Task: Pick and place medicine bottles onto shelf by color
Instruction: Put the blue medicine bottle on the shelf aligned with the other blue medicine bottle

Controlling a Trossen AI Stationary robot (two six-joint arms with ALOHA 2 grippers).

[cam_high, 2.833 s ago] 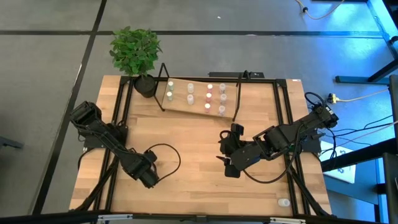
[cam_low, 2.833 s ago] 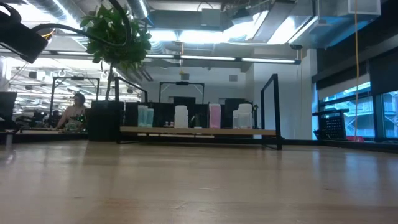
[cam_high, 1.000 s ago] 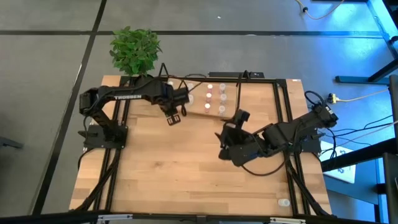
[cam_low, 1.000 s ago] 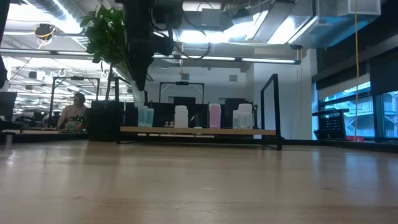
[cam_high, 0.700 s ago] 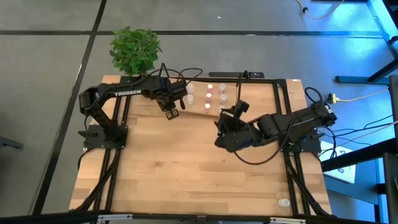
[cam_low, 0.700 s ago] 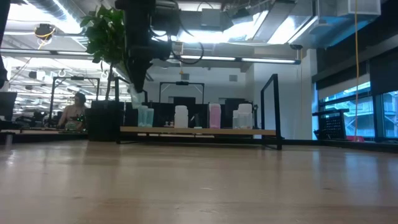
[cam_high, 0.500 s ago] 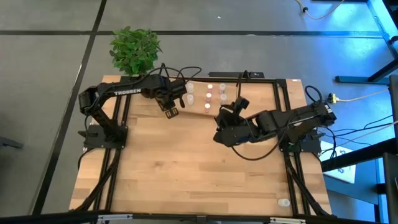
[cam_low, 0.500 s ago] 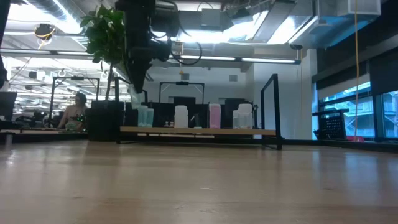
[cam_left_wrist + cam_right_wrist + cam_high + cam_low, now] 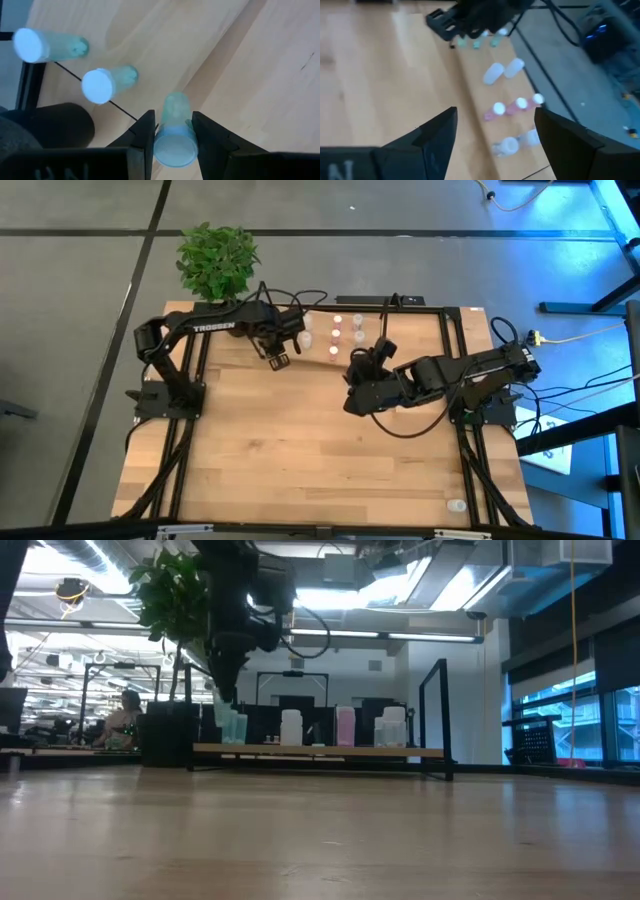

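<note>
Left gripper [image 9: 172, 131] clamped around a green bottle [image 9: 174, 131] at upper centre over the shelf [image 9: 318, 352]; right gripper [image 9: 490, 135] wide open mid-frame

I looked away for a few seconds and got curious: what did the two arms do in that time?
The left arm swung from the table's near side up to the shelf; its end effector now grips a green medicine bottle by the shelf's left end. The right end effector, open and empty, crept toward the shelf. The bottles on the shelf, the potted plant and the lone bottle at the table's near edge stayed put.
</note>
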